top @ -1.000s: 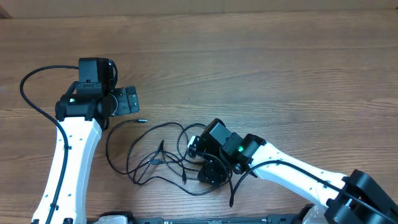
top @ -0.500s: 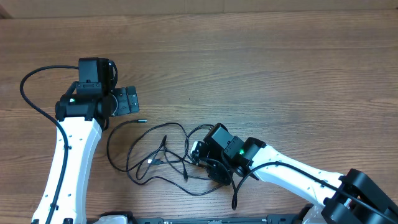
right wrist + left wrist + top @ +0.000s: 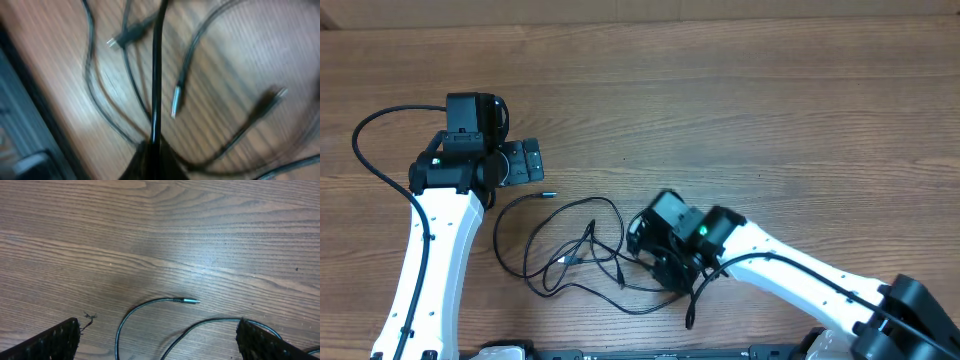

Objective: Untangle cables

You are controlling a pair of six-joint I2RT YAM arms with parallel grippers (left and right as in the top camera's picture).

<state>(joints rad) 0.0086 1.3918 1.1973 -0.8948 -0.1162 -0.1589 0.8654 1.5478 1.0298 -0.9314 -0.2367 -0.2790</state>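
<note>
Thin black cables (image 3: 570,245) lie looped and crossed on the wooden table (image 3: 770,110). The right gripper (image 3: 152,150) is clamped on one strand; the left gripper (image 3: 524,160) gapes wide, empty.

Open table (image 3: 770,100) beyond cables (image 3: 150,302)

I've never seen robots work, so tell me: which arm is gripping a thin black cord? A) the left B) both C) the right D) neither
C: the right end effector is shut on a cable rising straight out of it, while the left end effector stands open, holding nothing.
</note>
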